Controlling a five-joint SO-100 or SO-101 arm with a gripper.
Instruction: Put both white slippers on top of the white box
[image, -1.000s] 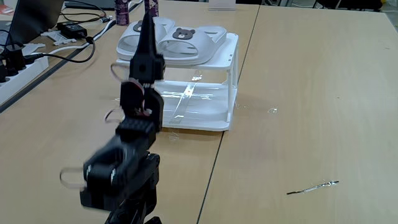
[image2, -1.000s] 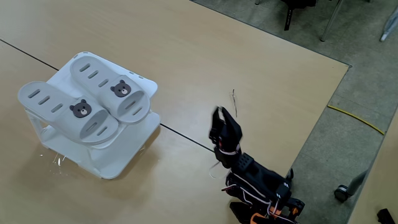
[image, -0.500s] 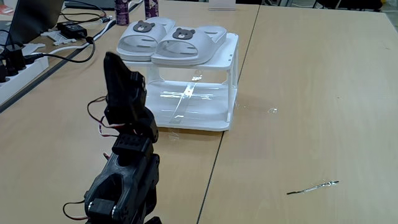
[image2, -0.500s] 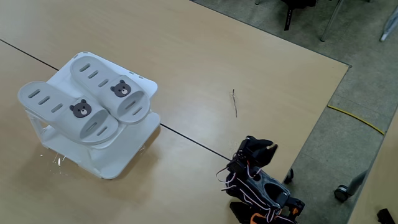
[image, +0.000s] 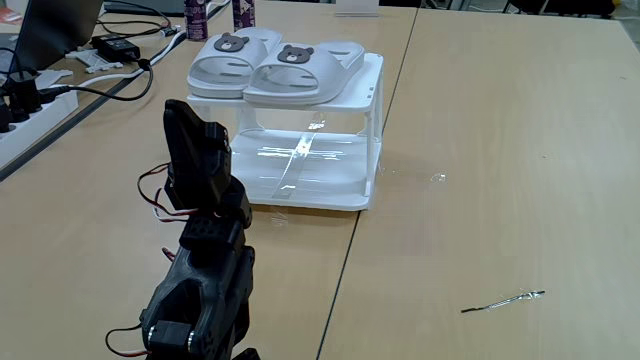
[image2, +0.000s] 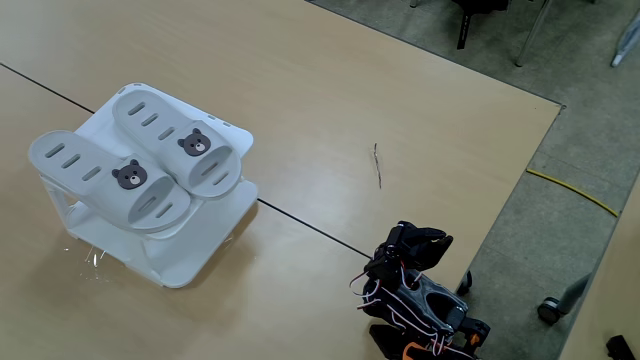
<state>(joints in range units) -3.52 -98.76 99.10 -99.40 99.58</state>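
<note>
With both white slippers (image: 278, 68) resting atop the white box (image: 345, 195), I fold back well clear of it, my fingers (image2: 425, 238) empty, their exact gap impossible to judge.

Two light wood-grain tables (image: 500, 150) stand butted together, their dark seam (image: 375, 170) running from 12 toward 6 o'clock in a fixed view. At 10 o'clock lie black cables (image: 95, 85), a white power strip (image: 30, 115) and what may be a laptop lid (image: 55, 25). A thin dark wire scrap (image: 503, 301) rests at 4 o'clock. In a fixed view, grey carpet (image2: 590, 110) fills 2 o'clock, crossed by a yellow cord (image2: 570, 190).
</note>
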